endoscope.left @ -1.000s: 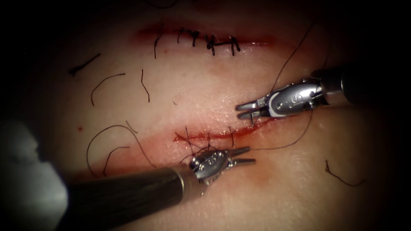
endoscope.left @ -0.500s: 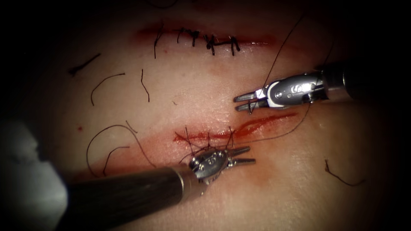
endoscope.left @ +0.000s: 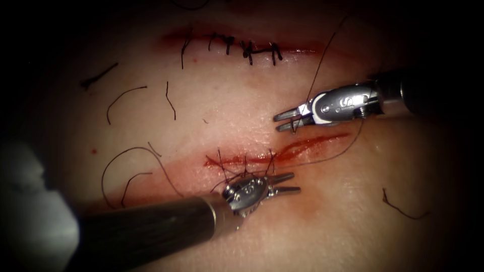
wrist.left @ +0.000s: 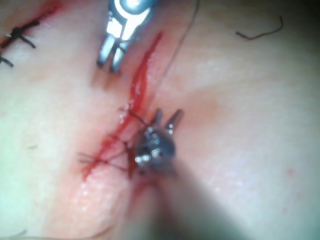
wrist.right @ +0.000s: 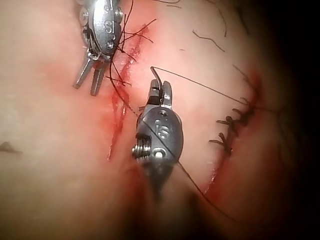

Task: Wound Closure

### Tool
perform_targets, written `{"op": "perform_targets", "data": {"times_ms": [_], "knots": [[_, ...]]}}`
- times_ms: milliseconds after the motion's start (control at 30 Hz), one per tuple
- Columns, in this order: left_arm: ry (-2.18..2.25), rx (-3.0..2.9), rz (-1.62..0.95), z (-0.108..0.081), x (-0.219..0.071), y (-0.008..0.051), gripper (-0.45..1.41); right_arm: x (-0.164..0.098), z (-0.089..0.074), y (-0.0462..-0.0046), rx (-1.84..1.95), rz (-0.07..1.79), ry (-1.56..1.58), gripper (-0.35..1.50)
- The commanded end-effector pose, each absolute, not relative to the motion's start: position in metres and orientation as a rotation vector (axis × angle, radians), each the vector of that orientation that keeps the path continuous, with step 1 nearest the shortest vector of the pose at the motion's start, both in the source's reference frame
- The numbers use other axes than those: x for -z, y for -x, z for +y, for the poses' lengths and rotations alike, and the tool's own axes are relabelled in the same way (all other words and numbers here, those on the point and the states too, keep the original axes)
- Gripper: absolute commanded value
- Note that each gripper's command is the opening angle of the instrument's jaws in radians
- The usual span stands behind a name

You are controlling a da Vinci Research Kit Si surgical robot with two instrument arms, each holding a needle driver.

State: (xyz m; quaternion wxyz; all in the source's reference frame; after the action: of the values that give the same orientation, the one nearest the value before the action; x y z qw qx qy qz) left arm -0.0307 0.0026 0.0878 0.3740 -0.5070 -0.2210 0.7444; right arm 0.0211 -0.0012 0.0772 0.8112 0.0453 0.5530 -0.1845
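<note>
The lower cut (endoscope.left: pixel 302 145) in the tissue (endoscope.left: pixel 227 111) carries several dark stitches (endoscope.left: pixel 245 163) on its left part, while its right part gapes red. My right tool (endoscope.left: pixel 277 124) hovers just above that right part, jaws shut on the small curved needle (endoscope.left: pixel 295 126), which is out of the tissue. In the right wrist view the needle (wrist.right: pixel 156 77) sticks out past the right tool's jaw tips (wrist.right: pixel 161 89). Thread (endoscope.left: pixel 333 156) runs from the last stitch rightward and up behind the tool. My left tool (endoscope.left: pixel 292 184) lies below the stitches, open and holding nothing; it also appears in the left wrist view (wrist.left: pixel 167 116).
A second cut (endoscope.left: pixel 242 48) at the top is closed with several dark stitches. Loose cut ends of thread (endoscope.left: pixel 126 95) lie on the tissue at left, and another piece (endoscope.left: pixel 403 209) at lower right. Red fluid (endoscope.left: pixel 227 162) lines the lower cut.
My right tool has lifted up and slightly left, away from the cut, carrying the needle and uncovering the cut's right part. The thread has followed it. The left tool has not moved.
</note>
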Motion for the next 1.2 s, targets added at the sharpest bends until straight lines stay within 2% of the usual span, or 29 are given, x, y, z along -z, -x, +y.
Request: {"op": "perform_targets", "data": {"times_ms": [33, 233, 433, 1200], "knots": [[1.298, -1.905, -0.57, 0.0021, -0.0883, 0.0313, 0.34, -0.0777, -0.0013, -0.0218, 0.432, 1.183, -0.074, -0.35], [1.298, -1.905, -0.57, 0.0021, -0.0883, 0.0313, 0.34, -0.0777, -0.0016, -0.0219, 0.482, 1.184, -0.065, -0.35], [1.298, -1.905, -0.57, 0.0021, -0.0883, 0.0313, 0.34, -0.0776, -0.0004, -0.0224, 0.354, 1.171, -0.152, -0.35], [1.295, -1.908, -0.571, 0.002, -0.0883, 0.0313, 0.34, -0.0779, 0.0007, -0.023, 0.257, 1.162, -0.21, -0.35]]}}
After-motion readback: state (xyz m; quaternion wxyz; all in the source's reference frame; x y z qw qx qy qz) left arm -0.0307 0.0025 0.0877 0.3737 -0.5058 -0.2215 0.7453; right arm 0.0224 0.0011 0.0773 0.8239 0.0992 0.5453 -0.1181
